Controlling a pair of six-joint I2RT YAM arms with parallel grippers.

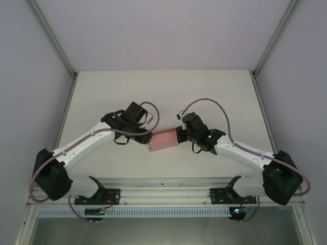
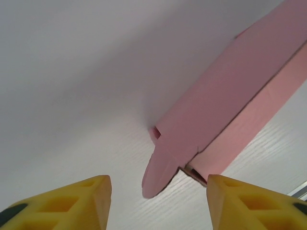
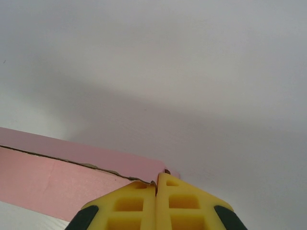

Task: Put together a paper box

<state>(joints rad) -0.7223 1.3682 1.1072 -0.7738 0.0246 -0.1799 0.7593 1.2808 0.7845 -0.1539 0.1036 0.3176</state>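
The pink paper box (image 1: 163, 139) lies low over the table between my two grippers, folded into a long box shape. My right gripper (image 1: 180, 135) is shut on the box's right end; in the right wrist view its yellow fingers (image 3: 157, 179) pinch the card edge of the box (image 3: 57, 184). My left gripper (image 1: 145, 137) is at the box's left end. In the left wrist view its fingers (image 2: 157, 184) stand apart, one on each side of a rounded flap (image 2: 160, 170) that sticks out of the box (image 2: 230, 100), and touch neither.
The white table (image 1: 112, 97) is bare around the box. Metal frame posts (image 1: 61, 48) rise at the left and right back corners, and a rail (image 1: 163, 194) runs along the near edge by the arm bases.
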